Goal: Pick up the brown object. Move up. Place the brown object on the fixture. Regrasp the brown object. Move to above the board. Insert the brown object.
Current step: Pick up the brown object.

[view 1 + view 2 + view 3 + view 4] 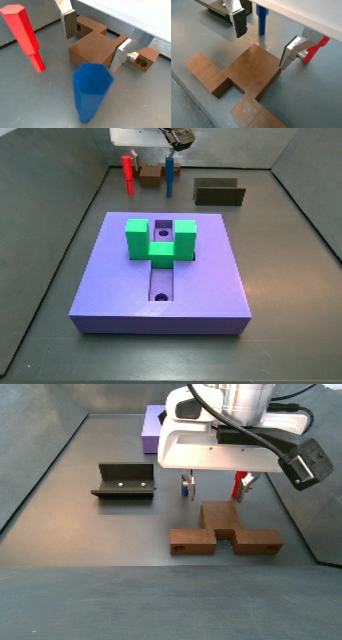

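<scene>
1. Brown object (248, 70) lies flat on the grey bench (120, 534), a T-like piece with a stem and a crossbar; in a side view (225, 532) the crossbar lies nearer the camera and the stem points toward the arm
2. A round hole shows in one end of the crossbar in a wrist view (141, 59)
3. Pincer (261, 37) hangs low over the stem with its jaws apart, one silver finger (238, 21) on each side of the brown wood; I cannot tell whether the pads touch it, and nothing is clamped
4. In a side view the pincer (214, 486) sits under the white wrist block, just behind the brown object
5. A red peg (25, 36) and a blue peg (89, 90) stand upright on the bench just beside the brown object; in a side view the red peg (128, 172) and blue peg (173, 175) flank it (152, 172) at the far end
6. The fixture (124, 480), a low dark holder, stands well apart from the brown object; it also shows in a side view (219, 194)
7. The board (160, 268), a big purple slab with a lengthwise groove and round holes, carries a green block (160, 238) on top and lies well apart from the pincer (158, 158)
</scene>
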